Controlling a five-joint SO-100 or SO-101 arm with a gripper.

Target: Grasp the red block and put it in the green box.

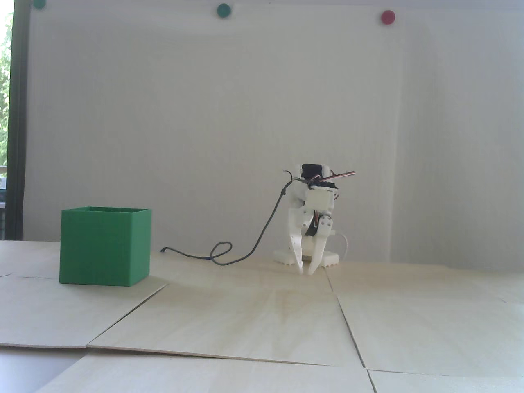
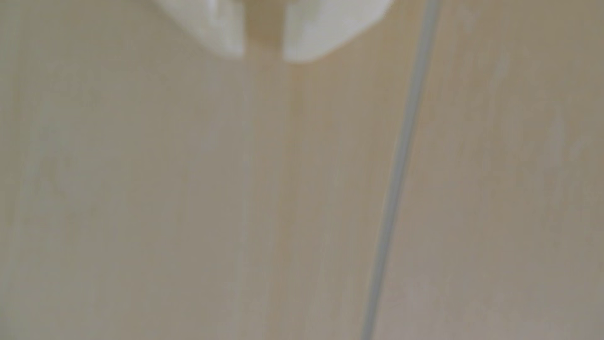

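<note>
1. In the fixed view, the white arm sat folded at the far side of the table, right of centre, in front of a plain white wall.
2. Its gripper pointed straight down, the two white fingertips close to the tabletop with a narrow gap between them and nothing held there.
3. The green box stood upright on the table at the left, well apart from the arm, with its open top facing up.
4. The red block showed nowhere in this view; whether it lay inside the box could not be told, since the walls hid the inside.
5. A dark cable ran from the arm's upper part down to the table and looped toward the box.
6. Two green dots and one red dot sat high on the wall.
7. In the wrist view, blurred, the gripper entered from the top edge, its pale fingertips slightly apart over bare light wood.
8. A thin grey seam between table panels ran from top to bottom, right of the fingers.
9. Neither block nor box appeared in this view.
</note>
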